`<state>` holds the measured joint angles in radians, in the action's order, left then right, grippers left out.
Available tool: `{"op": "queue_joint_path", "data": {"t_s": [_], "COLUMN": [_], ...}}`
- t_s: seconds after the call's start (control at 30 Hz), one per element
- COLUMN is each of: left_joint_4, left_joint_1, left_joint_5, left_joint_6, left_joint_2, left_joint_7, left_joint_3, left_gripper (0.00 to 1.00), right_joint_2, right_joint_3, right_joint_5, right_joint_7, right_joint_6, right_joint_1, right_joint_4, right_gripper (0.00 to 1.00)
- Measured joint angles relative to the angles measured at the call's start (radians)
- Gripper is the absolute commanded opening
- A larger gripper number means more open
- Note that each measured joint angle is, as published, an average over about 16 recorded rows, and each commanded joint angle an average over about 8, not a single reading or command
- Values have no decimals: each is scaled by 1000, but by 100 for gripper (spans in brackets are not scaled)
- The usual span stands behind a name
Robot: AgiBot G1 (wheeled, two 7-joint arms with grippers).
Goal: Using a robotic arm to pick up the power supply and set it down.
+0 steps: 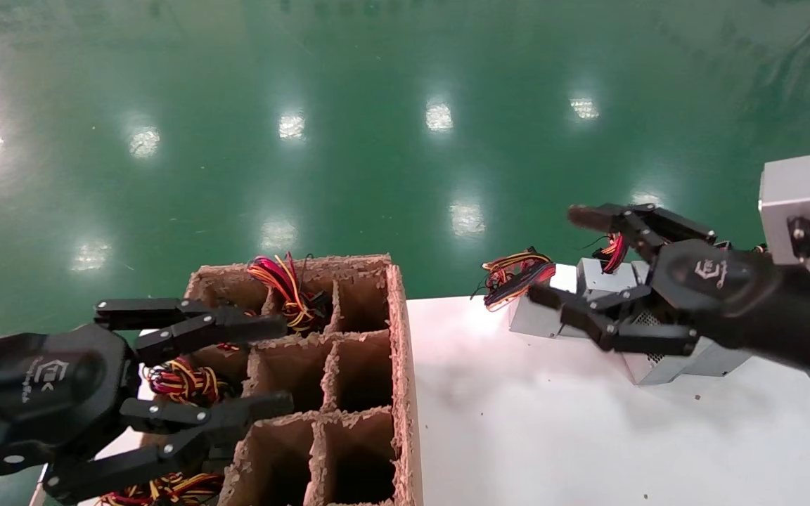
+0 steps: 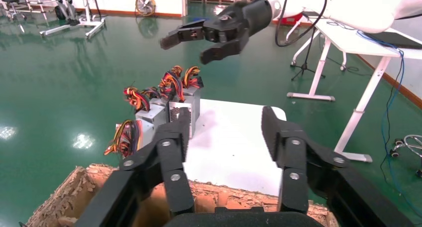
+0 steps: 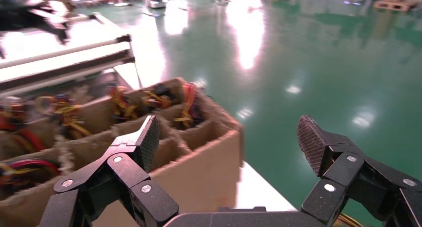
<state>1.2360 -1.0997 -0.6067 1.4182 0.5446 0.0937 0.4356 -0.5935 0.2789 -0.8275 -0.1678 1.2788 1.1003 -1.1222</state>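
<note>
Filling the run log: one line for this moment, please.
right claw: open, over power supplies | left claw: open, above cardboard crate | nothing held

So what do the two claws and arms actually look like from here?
Both claws are black, multi-link, with silver rivets and a white logo on a rounded black housing. The left claw shows only a sliver of a grey box. The right claw has ribbed fingertip pads, a light grey box at its wrist, and, in the left wrist view, a glossy white arm with a black cable.

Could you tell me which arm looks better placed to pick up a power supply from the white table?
Right, probably: the right gripper hangs open directly above the power supplies, while the left gripper is over the cardboard crate.
</note>
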Motion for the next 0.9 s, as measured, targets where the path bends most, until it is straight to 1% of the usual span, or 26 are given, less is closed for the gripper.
{"op": "queue_joint_path", "data": {"t_s": [0.63,0.9], "left_joint_4": [0,0], "left_joint_1": [0,0], "left_joint_5": [0,0], "left_joint_6": [0,0], "left_joint_2": [0,0], "left_joint_7": [0,0], "left_joint_3": [0,0], "left_gripper": [100,100], "right_joint_2": [-15,-18], "right_joint_3": [0,0], "right_joint_5": [82,101], "right_joint_7": [-17,-20], "right_joint_6": [183,225], "right_joint_1": [-22,-27], "right_joint_4": [-137,-168], "right_gripper": [100,100]}}
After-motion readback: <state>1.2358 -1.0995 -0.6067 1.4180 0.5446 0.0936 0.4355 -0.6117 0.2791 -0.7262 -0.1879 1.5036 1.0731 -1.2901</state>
